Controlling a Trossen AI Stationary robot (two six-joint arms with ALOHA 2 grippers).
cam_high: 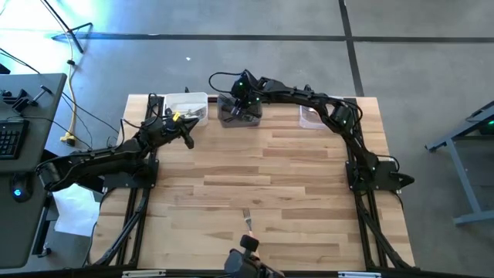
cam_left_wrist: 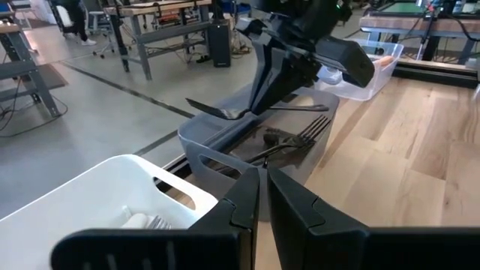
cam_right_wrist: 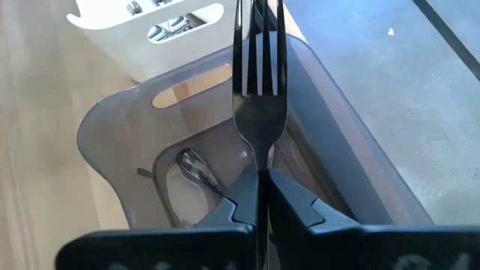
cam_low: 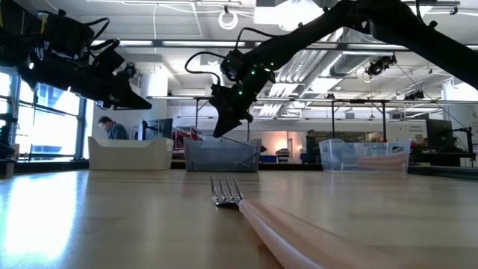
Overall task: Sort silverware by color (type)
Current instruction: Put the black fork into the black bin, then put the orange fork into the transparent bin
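Note:
My right gripper (cam_high: pixel 241 99) reaches across the table's far edge and is shut on a black fork (cam_right_wrist: pixel 260 90) above the grey bin (cam_high: pixel 241 114). The fork also shows in the left wrist view (cam_left_wrist: pixel 225 111). More dark forks (cam_left_wrist: pixel 294 137) lie in that bin. My left gripper (cam_high: pixel 187 137) hovers shut and empty just in front of the white bin (cam_high: pixel 185 104), which holds white-handled silverware (cam_right_wrist: pixel 166 28). One fork (cam_high: pixel 247 218) with a pale orange handle (cam_low: pixel 299 239) lies flat on the table near the front edge, tines toward the bins. My right gripper pinches the black fork at its neck, just behind the tined head (cam_right_wrist: pixel 261 159), between its two fingers. The fingers (cam_left_wrist: pixel 274 75) slant down from above. The fork hangs roughly level, clear of the grey bin, with its head sticking out on one side and its handle (cam_left_wrist: pixel 307 108) on the other.
A clear bin (cam_high: pixel 312 116) with an orange-handled piece stands at the far right of the row of three bins. The wide middle of the wooden table (cam_high: pixel 255 170) is bare. The low camera (cam_high: pixel 247 245) sits at the front edge. People and benches show in the room behind.

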